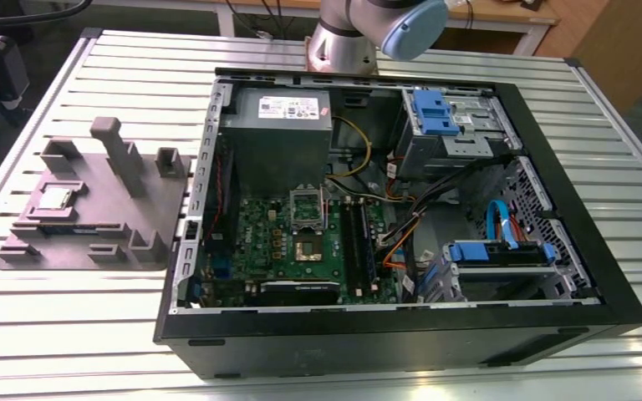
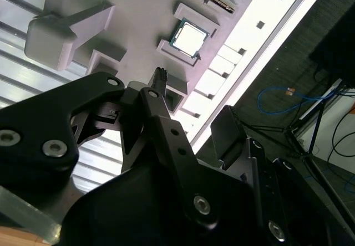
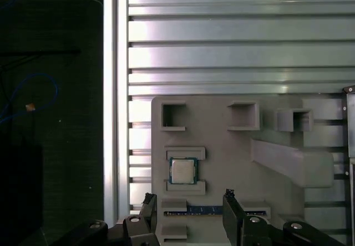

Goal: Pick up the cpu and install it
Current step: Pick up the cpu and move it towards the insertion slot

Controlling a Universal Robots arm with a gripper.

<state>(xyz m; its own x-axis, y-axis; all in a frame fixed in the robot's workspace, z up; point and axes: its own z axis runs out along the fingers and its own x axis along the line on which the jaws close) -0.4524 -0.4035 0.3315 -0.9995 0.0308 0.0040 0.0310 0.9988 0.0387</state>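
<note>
The cpu [image 1: 53, 198] is a small square silver-topped chip. It lies flat in a shallow seat of the grey moulded tray [image 1: 98, 234], at the exterior view's left. Both wrist views look down on the cpu [image 3: 182, 171] [image 2: 188, 37] from well above. My gripper [image 3: 187, 197] [image 2: 194, 99] hangs over the tray, open, with its black fingertips [image 3: 147, 199] wide apart and nothing between them. It is clear of the chip, which sits just beyond the tips. On the green motherboard in the computer case [image 1: 622, 309], the socket [image 1: 307, 247] stands uncovered.
The tray carries upright posts [image 1: 114, 150] and several square pockets [image 3: 173, 116]. A memory stick [image 3: 204, 208] lies in a slot beside the cpu. The open case holds a power supply [image 1: 278, 125], drive cages with blue tabs [image 1: 500, 255] and loose cables. The slatted metal table's edge [image 3: 111, 91] runs close to the tray.
</note>
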